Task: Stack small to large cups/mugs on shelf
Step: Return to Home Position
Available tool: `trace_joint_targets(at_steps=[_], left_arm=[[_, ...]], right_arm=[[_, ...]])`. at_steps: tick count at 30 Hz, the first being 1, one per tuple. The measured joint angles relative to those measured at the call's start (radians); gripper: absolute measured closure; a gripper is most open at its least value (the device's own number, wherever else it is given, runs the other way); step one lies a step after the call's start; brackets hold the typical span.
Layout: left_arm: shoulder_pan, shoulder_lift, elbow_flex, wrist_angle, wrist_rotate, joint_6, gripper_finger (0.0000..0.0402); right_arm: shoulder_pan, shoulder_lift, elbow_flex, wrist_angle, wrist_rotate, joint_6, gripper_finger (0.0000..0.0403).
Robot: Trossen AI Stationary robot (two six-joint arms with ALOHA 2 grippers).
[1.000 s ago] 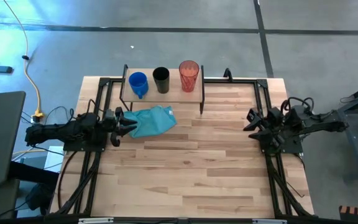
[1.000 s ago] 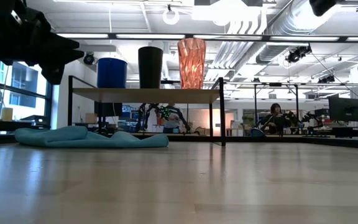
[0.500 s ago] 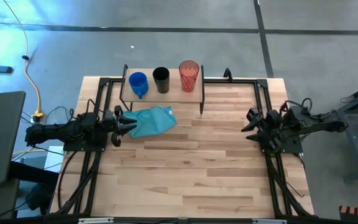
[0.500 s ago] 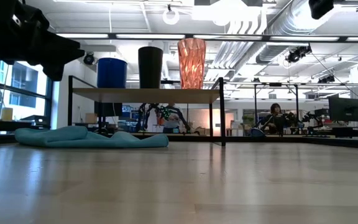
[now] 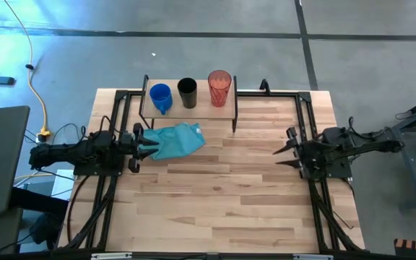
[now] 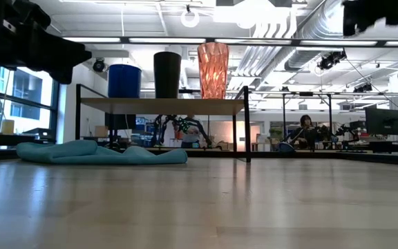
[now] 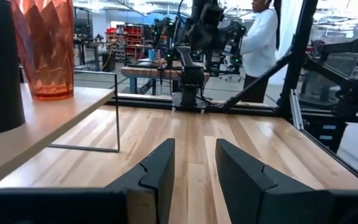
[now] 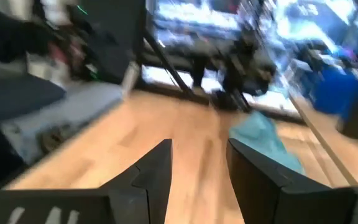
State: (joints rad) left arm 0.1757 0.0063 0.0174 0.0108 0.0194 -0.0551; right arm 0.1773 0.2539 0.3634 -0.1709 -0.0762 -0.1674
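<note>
Three cups stand side by side, each on its base, on the shelf [image 5: 193, 105] at the table's far edge. They are a blue mug [image 5: 160, 96], a black cup [image 5: 187, 92] and a red-orange tumbler [image 5: 219, 87]. The low view shows the mug [image 6: 124, 81], cup [image 6: 167, 75] and tumbler [image 6: 213, 70] in a row on the shelf top [image 6: 161, 105]. My left gripper [image 5: 146, 140] hovers open at the table's left, pointing level. The tumbler [image 7: 42, 46] shows past its fingers. My right gripper [image 5: 283, 152] hovers open at the table's right, also level, with nothing between its fingers.
A teal cloth [image 5: 178, 140] lies crumpled on the table in front of the shelf, just beyond my left gripper's fingertips, and it also shows in the low view [image 6: 102, 153]. Black frame rails [image 5: 306, 115] run along the table's left and right sides. A person stands beyond the table [image 7: 258, 43].
My right gripper has rolled about its own axis and tipped from pointing upward to level, sinking a little; its two fingers now show spread side by side from above. My left gripper has rolled slightly in place. The cups and the cloth have stayed where they were.
</note>
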Motion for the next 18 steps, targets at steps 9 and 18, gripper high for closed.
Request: trace_joint_targets(at_steps=[9, 18], left_arm=[[0.0, 0.0, 0.0, 0.005, -0.012, 0.008, 0.0295], [0.0, 0.0, 0.0, 0.039, -0.013, 0.025, 0.0295]], right_arm=[[-0.025, -0.079, -0.121, 0.17, 0.019, 0.01, 0.0258], [-0.047, -0.127, -0.35, 0.608, 0.034, 0.029, 0.0258]])
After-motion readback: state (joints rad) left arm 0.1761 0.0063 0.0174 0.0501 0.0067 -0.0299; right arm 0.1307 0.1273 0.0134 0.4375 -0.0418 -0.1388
